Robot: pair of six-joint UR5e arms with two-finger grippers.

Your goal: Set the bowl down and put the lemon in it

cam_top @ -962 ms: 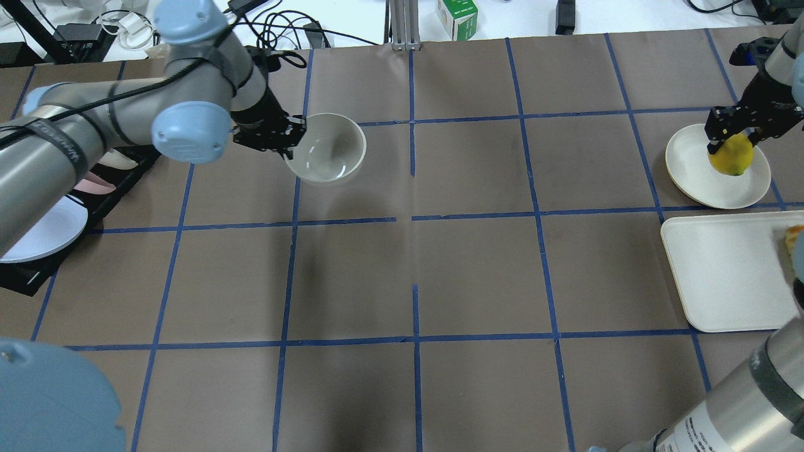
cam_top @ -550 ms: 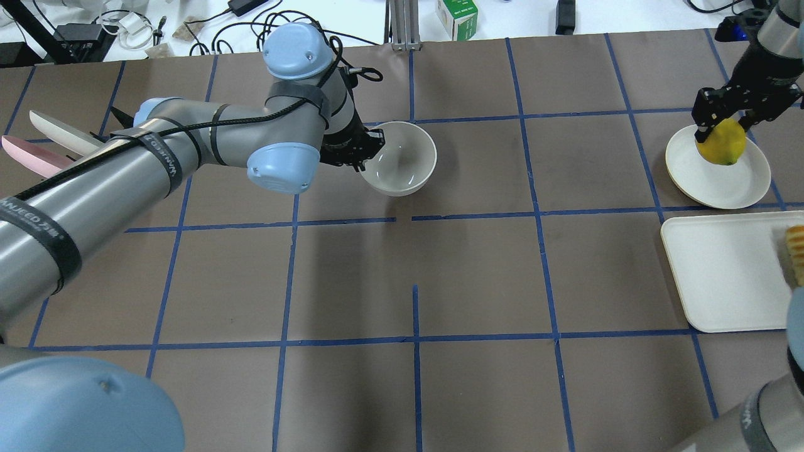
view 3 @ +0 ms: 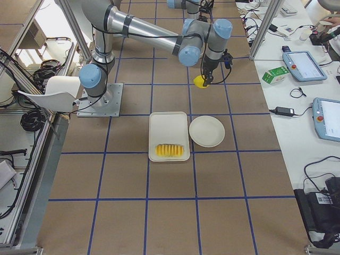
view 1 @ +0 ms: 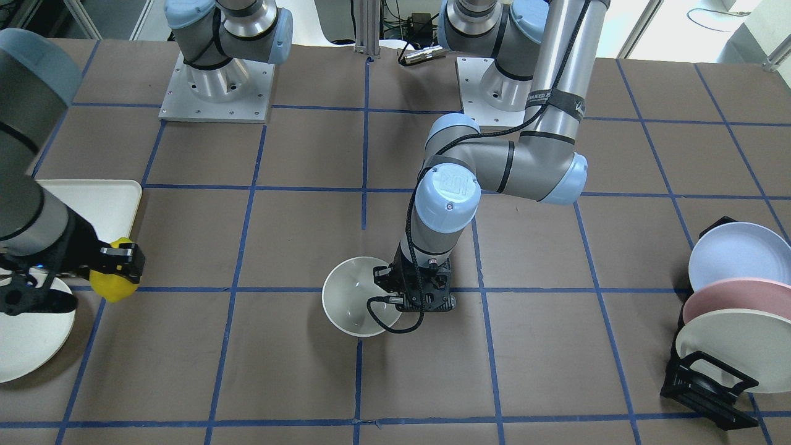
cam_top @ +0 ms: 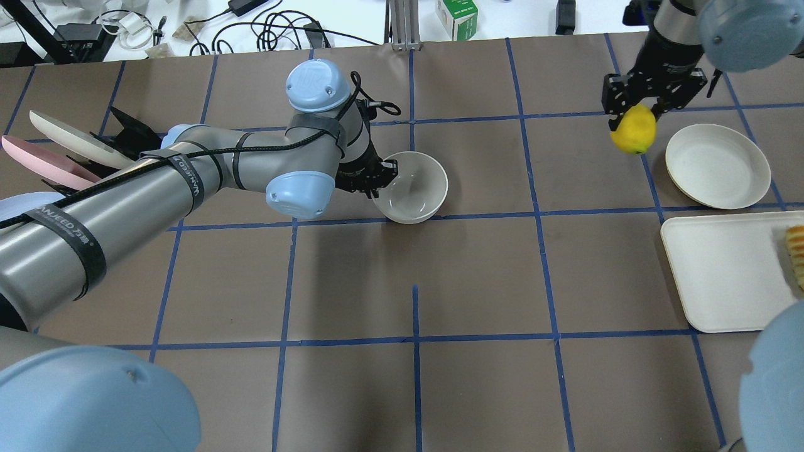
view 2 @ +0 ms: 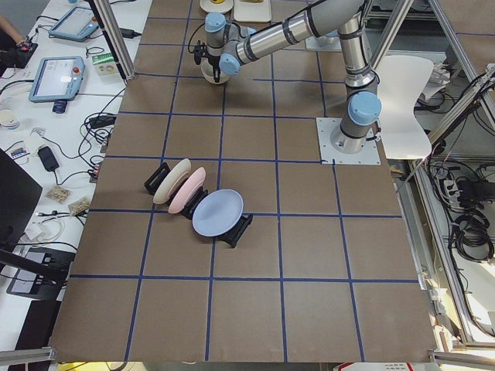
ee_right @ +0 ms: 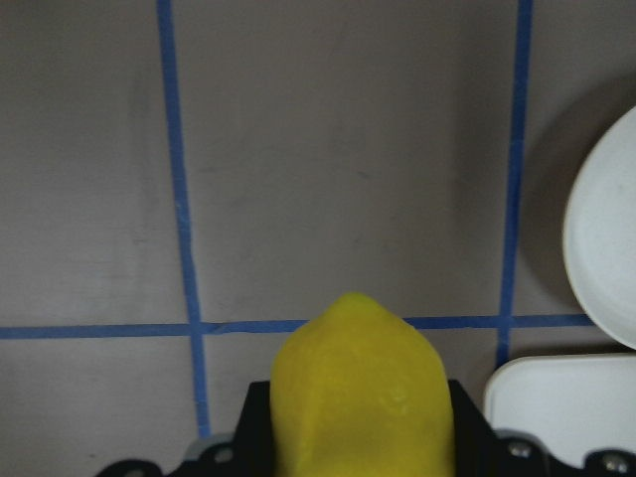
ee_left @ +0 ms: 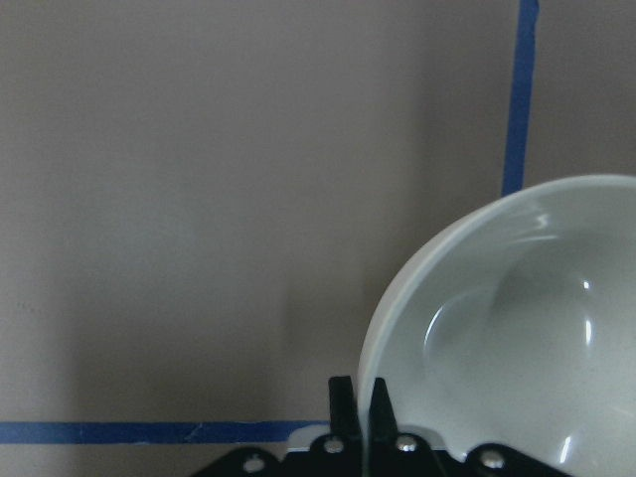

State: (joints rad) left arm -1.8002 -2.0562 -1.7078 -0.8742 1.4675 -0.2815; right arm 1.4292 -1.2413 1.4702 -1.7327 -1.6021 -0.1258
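Observation:
The deep off-white bowl [cam_top: 414, 188] is near the table's middle, upright and low over the brown mat; I cannot tell if it touches. My left gripper [cam_top: 380, 179] is shut on its left rim, one finger inside and one outside, as the left wrist view [ee_left: 360, 402] shows. The bowl [view 1: 352, 300] is empty. My right gripper [cam_top: 635, 113] is shut on the yellow lemon [cam_top: 634, 132] and holds it in the air, left of the shallow plate and far right of the bowl. The lemon also shows in the right wrist view [ee_right: 358, 397].
A shallow off-white plate [cam_top: 718, 165] lies empty at the far right. A white tray [cam_top: 722, 270] sits in front of it with sliced ridged yellow food [cam_top: 796, 248] at its right edge. A black rack with pastel plates [view 1: 735, 309] stands at the robot's left.
My left arm has carried the bowl rightward and nearer, toward the table's middle. My right gripper has lifted the lemon off the shallow plate and moved it left and farther back.

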